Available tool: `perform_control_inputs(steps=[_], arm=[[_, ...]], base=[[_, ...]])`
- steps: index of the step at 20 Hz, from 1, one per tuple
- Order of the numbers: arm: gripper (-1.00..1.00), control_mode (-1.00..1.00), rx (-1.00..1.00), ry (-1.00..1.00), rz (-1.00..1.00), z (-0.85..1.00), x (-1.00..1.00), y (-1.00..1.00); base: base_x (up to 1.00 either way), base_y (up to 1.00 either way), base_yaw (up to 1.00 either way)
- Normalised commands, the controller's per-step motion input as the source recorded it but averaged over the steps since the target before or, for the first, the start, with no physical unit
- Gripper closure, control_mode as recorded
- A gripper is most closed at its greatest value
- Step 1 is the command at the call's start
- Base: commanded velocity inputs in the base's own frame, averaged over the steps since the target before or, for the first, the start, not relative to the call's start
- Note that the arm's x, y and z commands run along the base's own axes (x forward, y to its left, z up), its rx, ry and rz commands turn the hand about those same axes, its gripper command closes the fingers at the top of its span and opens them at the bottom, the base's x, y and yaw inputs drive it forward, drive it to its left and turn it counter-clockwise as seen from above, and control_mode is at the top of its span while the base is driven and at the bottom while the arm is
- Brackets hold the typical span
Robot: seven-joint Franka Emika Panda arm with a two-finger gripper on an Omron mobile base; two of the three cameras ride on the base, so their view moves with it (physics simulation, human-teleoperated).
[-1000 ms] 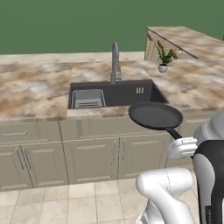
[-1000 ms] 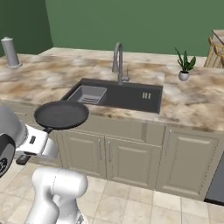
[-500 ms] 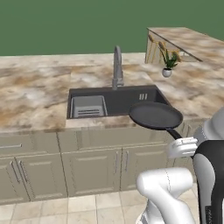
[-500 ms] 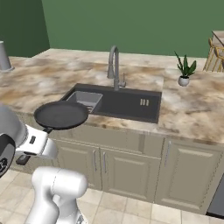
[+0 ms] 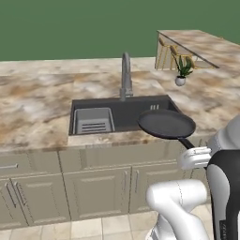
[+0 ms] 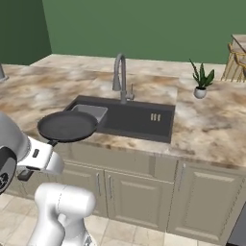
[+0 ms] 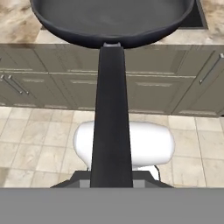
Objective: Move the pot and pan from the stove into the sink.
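The black pan (image 5: pixel 166 124) hangs level in the air over the counter's front edge, just in front of the sink (image 5: pixel 131 117). My gripper (image 5: pixel 191 149) is shut on the end of its long dark handle (image 7: pixel 111 109), out over the floor before the cabinets. The right base view has the pan (image 6: pixel 67 126) by the front left corner of the sink (image 6: pixel 139 122), with my gripper (image 6: pixel 48 143) in front of it, to the left. In the hand view the pan (image 7: pixel 113 17) lies ahead of my gripper (image 7: pixel 111 181). The dark basin holds a grey slotted rack (image 5: pixel 93 121). The pot is out of view.
A tall grey faucet (image 5: pixel 125 75) rises behind the basin. A small potted plant (image 5: pixel 181 70) stands on the marble counter (image 5: pixel 33 112) to the right. Cabinet doors (image 6: pixel 202 192) run below the counter. A dark appliance front (image 6: pixel 239 230) shows at the cabinets' right end.
The whole picture has shifted: the base has driven closer to the counter, so the sink looks nearer. The pan stays held in the same place relative to the robot.
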Motion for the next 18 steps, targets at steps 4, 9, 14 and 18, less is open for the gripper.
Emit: perform_control_inputs(steps=[4, 9, 14, 18], arm=[[1.00, 1.00, 0.00, 0.00, 0.00, 0.00, 0.00, 0.00], [1.00, 1.00, 0.00, 0.00, 0.00, 0.00, 0.00, 0.00], [1.00, 1.00, 0.00, 0.00, 0.00, 0.00, 0.00, 0.00], [1.00, 1.00, 0.00, 0.00, 0.00, 0.00, 0.00, 0.00]], base=[[0.30, -0.39, -0.02], [0.29, -0.44, -0.02], [0.30, -0.44, -0.03], [0.31, -0.46, -0.03]])
